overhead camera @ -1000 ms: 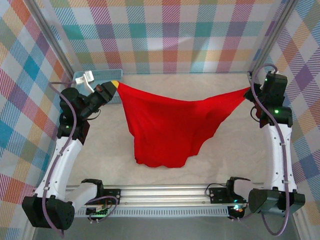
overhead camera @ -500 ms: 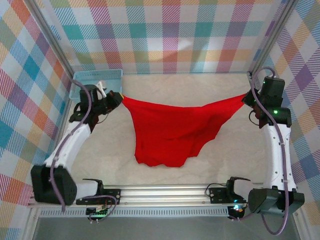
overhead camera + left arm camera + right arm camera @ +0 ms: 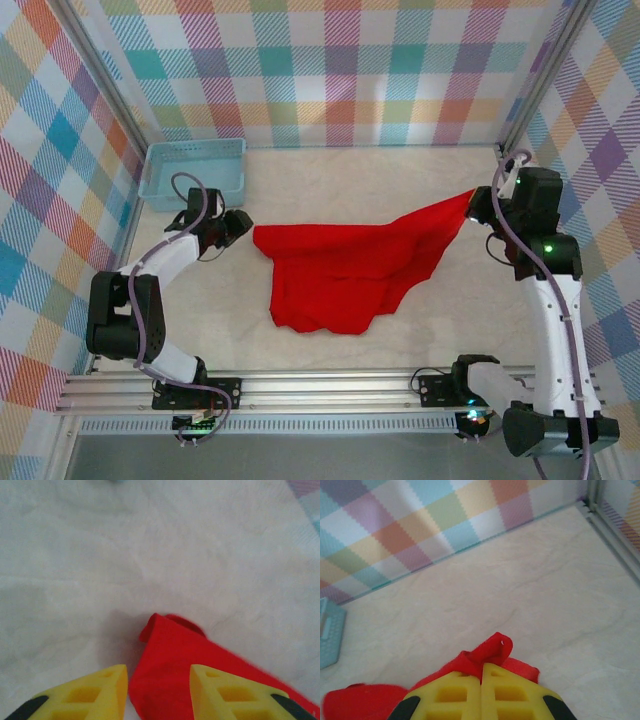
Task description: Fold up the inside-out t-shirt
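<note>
The red inside-out t-shirt [image 3: 335, 270] lies crumpled on the table's middle, with its right corner lifted and stretched up to my right gripper [image 3: 476, 203]. In the right wrist view the yellow fingers of my right gripper [image 3: 481, 669] are pressed together on a fold of the t-shirt [image 3: 492, 649]. My left gripper [image 3: 240, 224] sits low at the shirt's left corner. In the left wrist view my left gripper [image 3: 159, 687] stands open, and the t-shirt corner [image 3: 167, 650] lies loose on the table between the fingers.
A light blue basket [image 3: 195, 170] stands at the back left, just behind the left arm; its edge shows as well in the right wrist view [image 3: 327, 635]. Plaid walls close in the table on three sides. An aluminium rail [image 3: 330, 385] runs along the near edge.
My left gripper has come down to the table and opened, letting go of the shirt's left corner, which now rests on the surface. The right gripper has shifted slightly, still holding its corner.
</note>
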{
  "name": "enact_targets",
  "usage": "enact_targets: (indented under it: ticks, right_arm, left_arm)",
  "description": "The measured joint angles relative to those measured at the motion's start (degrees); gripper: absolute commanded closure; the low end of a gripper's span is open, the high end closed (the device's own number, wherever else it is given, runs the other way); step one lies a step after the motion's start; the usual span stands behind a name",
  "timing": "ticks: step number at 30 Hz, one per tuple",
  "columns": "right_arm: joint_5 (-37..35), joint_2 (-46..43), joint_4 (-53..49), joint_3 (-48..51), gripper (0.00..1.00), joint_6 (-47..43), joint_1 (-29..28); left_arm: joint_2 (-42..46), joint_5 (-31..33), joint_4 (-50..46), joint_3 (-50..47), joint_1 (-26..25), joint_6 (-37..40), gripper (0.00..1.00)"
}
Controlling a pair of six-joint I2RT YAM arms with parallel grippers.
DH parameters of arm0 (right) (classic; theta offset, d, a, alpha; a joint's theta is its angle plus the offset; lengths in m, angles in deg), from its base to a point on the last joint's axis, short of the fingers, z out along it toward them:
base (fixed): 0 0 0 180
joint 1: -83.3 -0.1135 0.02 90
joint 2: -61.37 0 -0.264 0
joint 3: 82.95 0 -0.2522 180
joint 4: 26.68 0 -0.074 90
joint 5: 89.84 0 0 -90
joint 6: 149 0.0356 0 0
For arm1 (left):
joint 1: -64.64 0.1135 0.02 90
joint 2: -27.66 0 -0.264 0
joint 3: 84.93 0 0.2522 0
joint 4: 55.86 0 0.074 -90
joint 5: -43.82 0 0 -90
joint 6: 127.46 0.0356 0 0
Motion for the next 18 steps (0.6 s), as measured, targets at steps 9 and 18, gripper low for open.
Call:
enact_targets:
  ticks: [9, 18]
  right_arm:
    - [-0.55, 0.42, -0.04, -0.2, 1.0, -1.05, -4.35]
    - [-1.68, 1.25, -0.35, -0.48, 1.0, -1.07, -4.52]
  left_arm:
    - [4.79, 1.7, -0.63, -4.15, -6.71, -2.56, 0.49]
    - [-2.8, 3.34, 2.45, -5.99, -7.76, -3.5, 0.57]
